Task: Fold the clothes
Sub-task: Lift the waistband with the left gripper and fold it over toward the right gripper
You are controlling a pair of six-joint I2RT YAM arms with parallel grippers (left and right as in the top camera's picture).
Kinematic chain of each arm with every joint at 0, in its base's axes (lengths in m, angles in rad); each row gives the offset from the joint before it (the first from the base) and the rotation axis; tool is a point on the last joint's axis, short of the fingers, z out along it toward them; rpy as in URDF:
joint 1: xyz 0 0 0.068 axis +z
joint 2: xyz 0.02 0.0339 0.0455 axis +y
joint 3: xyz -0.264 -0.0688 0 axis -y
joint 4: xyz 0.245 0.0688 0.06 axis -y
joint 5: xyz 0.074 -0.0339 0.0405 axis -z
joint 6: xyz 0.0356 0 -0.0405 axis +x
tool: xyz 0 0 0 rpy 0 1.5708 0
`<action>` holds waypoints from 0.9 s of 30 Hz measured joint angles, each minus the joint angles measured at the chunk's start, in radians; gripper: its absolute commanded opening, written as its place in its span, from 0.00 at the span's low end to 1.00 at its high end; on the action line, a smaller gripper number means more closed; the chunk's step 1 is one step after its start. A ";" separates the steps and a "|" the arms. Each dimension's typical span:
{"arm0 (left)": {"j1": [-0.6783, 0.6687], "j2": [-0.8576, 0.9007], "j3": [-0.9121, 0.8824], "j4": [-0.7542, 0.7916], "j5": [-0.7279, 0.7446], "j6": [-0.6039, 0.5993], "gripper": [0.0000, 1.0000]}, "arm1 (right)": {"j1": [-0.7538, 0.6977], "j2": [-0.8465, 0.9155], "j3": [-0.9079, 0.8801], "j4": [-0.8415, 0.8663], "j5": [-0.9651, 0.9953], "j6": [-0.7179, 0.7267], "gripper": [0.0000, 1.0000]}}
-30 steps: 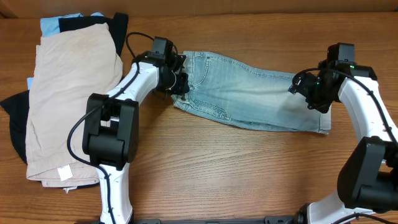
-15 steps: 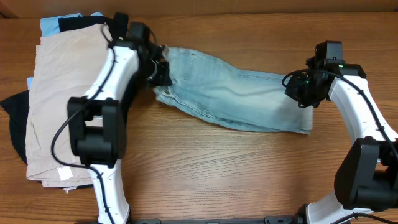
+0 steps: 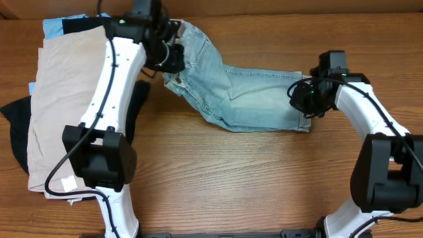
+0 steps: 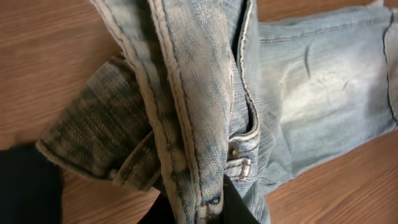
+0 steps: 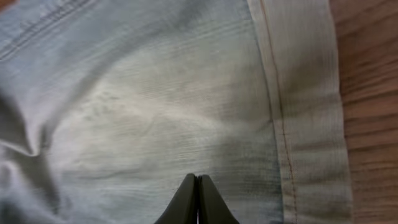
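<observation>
The light-wash denim shorts (image 3: pixel 254 99) lie stretched across the wooden table, waistband at the back left and leg hem at the right. My left gripper (image 3: pixel 170 58) is shut on the waistband seam (image 4: pixel 200 205) and holds that end lifted and bunched, so the fabric hangs down in folds (image 4: pixel 186 93). My right gripper (image 3: pixel 299 98) is over the leg end, just inside the hem (image 5: pixel 298 124). Its fingers (image 5: pixel 198 183) are shut tip to tip against the denim (image 5: pixel 155 93), with no cloth showing between them.
A pile of other clothes sits at the left: beige shorts (image 3: pixel 73 99) on top, black pieces (image 3: pixel 16 125) beneath and a sky-blue piece (image 3: pixel 53 26) at the back. Bare wood table (image 3: pixel 251 178) lies in front of the denim.
My left gripper has carried the waistband toward the back left, dragging the shorts leftward. My right gripper has gone from open to shut and moved left with the hem end.
</observation>
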 measured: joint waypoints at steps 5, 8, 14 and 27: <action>-0.075 0.000 0.127 -0.050 -0.090 0.015 0.04 | 0.000 0.028 -0.010 0.038 0.005 0.001 0.04; -0.114 0.000 0.172 -0.046 -0.122 0.017 0.04 | 0.000 0.028 -0.010 0.061 0.009 0.001 0.04; -0.193 0.000 0.178 0.005 -0.126 0.013 0.04 | 0.000 0.028 -0.010 0.080 0.035 0.001 0.04; -0.390 0.127 0.177 0.211 -0.125 -0.071 0.04 | -0.011 0.028 -0.010 0.080 0.033 0.013 0.04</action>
